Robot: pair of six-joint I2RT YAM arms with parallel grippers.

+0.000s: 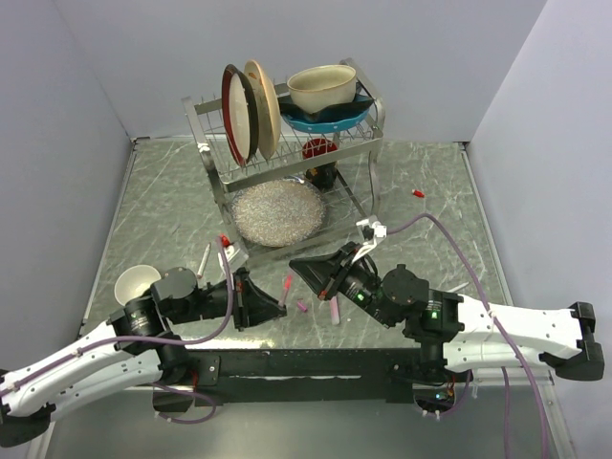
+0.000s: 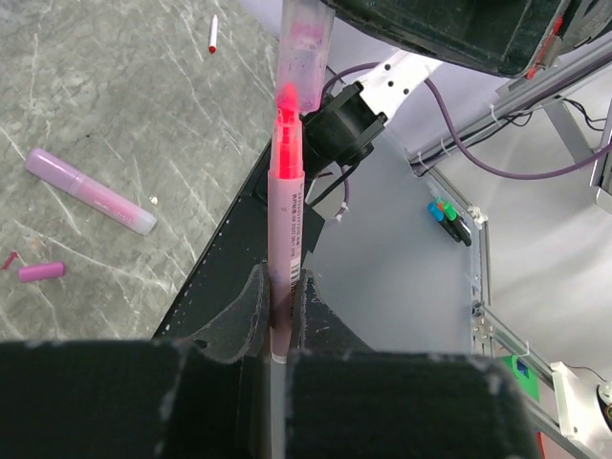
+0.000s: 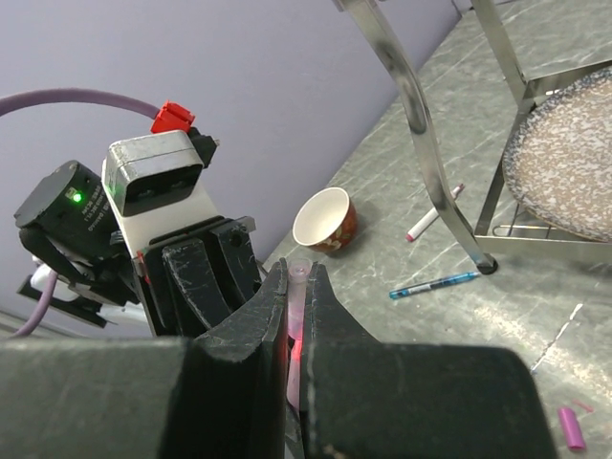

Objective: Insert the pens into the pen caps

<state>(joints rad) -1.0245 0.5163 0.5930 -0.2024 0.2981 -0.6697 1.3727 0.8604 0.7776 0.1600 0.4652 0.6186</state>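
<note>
Salmon-pink plastic, the pen (image 2: 287,229) stands nearly upright in the left wrist view. The jaws of the left gripper (image 2: 280,287) are clamped on the lower end of its barrel. Its bright red tip sits right at the mouth of a translucent pink cap (image 2: 304,43), which the right gripper (image 3: 298,277) pinches between closed jaws. In the top view the two grippers meet nose to nose above the table (image 1: 430,249), near its front edge.

This looks like the mating push, with the tip only just entering the cap.

- **Alignment:** the pen leans slightly against the line of the cap, so the two axes probably need lining up before any force goes in.
- **Push:** it should run straight along the barrel, slow and short, until the cap seats.
- **Risk at the pen:** the left grip is far from the tip, so a sideways load could swing the pen or slide it back through the jaws.
- **Risk at the cap:** it is small and smooth and may twist in its pinch if the tip catches its rim.

Around them on the table lie a second pink pen (image 2: 91,191) and, near it, a loose pink cap (image 2: 41,272). Further off lie a whitish pen (image 2: 212,33) and a blue pen (image 3: 430,284). A cup (image 3: 325,220) stands beyond.
</note>
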